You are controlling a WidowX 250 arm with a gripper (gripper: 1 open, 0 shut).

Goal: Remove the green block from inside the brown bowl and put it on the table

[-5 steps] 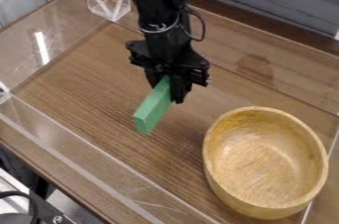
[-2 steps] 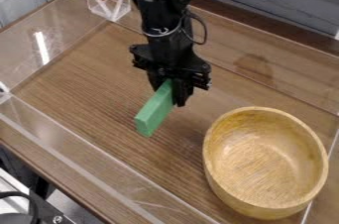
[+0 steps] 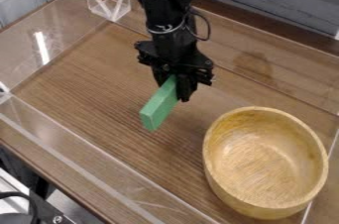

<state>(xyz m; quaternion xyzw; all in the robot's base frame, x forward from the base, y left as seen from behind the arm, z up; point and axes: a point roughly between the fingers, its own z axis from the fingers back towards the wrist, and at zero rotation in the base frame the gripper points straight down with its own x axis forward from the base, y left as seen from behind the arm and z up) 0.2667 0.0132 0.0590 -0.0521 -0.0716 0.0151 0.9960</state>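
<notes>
My black gripper [image 3: 176,89] points straight down over the middle of the table [image 3: 93,84], shut on the upper end of the green block [image 3: 159,107]. The block hangs tilted, its lower end toward the front left, close to the wood surface; whether it touches the table I cannot tell. The brown bowl [image 3: 265,159] sits at the front right, to the right of the block, and nothing lies inside it.
Low clear acrylic walls [image 3: 79,183] border the tabletop at the front and left. A clear acrylic piece [image 3: 109,5] stands at the back behind the arm. A dark cable shows at the bottom left corner, outside the wall.
The gripper with the green block has drifted slightly to the right. The bowl has not moved.
</notes>
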